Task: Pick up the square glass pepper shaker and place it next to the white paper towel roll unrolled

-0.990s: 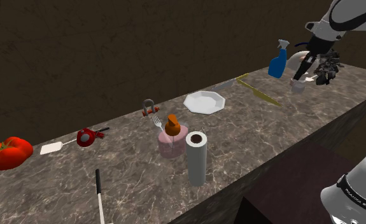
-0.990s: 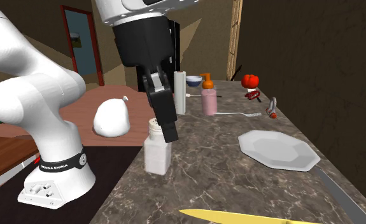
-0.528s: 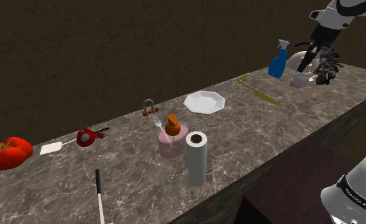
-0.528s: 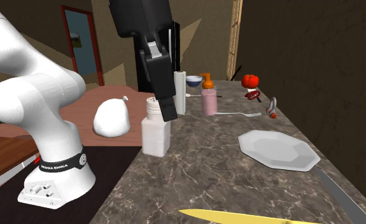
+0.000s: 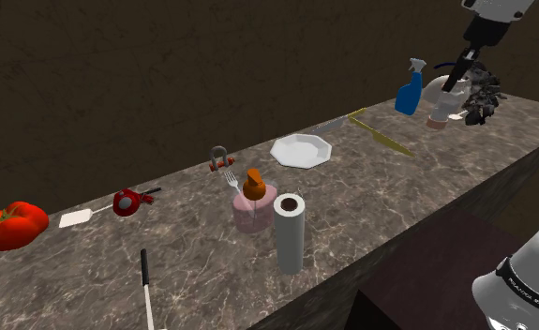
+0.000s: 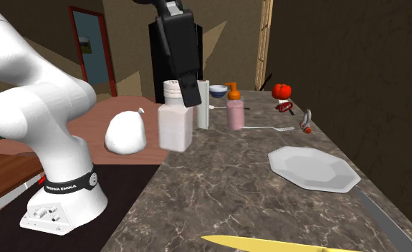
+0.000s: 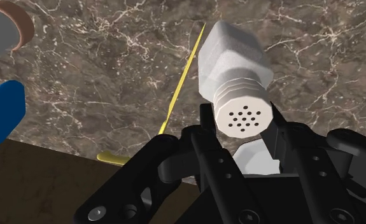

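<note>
The claw (image 7: 240, 137) grips the shaker (image 7: 233, 70) by its cap. One black finger presses each side of the round, perforated top, and the square white body hangs below toward the surface (image 7: 98, 70). In the second exterior view the claw (image 6: 183, 91) comes down from above. The shaker (image 6: 175, 126) hangs upright under it, clear of the marbled surface (image 6: 247, 193), over the long edge on the stand's side.

Just beside the shaker, a yellow knife (image 7: 179, 95) lies flat on the surface, running in from the opposite long edge. A blue bottle (image 7: 0, 114) stands farther off, at the end of the surface. In the shoulder view the bottle (image 5: 409, 91) is upright at the far end, with the knife (image 5: 381, 136) near it.

Further along the surface, a white plate (image 6: 313, 168) lies flat nearer the opposite long edge. The roll (image 5: 289, 232) stands upright by the stand-side long edge around the middle of the surface, well apart from the shaker. A pink dispenser (image 5: 254, 202) with an orange pump is just beside the roll. A fork (image 6: 265, 128) lies near the dispenser. A tomato (image 5: 11, 225) rests at the end of the surface opposite the bottle.
</note>
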Available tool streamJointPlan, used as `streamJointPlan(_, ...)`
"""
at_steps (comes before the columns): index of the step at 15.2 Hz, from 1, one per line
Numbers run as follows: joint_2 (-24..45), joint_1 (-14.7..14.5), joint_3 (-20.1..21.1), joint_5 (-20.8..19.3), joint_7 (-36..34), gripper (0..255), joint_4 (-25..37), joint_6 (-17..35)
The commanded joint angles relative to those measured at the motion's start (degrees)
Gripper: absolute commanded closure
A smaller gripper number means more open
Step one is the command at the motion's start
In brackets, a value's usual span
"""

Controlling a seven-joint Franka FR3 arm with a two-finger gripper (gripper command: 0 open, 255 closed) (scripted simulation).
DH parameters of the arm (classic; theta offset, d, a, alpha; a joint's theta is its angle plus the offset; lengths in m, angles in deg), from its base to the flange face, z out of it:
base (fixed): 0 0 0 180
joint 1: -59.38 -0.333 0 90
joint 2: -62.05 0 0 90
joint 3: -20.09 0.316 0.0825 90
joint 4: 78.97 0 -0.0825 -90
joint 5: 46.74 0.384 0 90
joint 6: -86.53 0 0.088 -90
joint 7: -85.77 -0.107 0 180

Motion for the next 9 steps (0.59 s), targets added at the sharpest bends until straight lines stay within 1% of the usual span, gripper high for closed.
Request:
streamJointPlan(1,-0.21,-0.02,0.24,0.08,-0.09,255,1.42,-1.65)
streamJointPlan(9,0.73,-0.52,0.91,0.73,-0.38,255,8.22,-7.52)
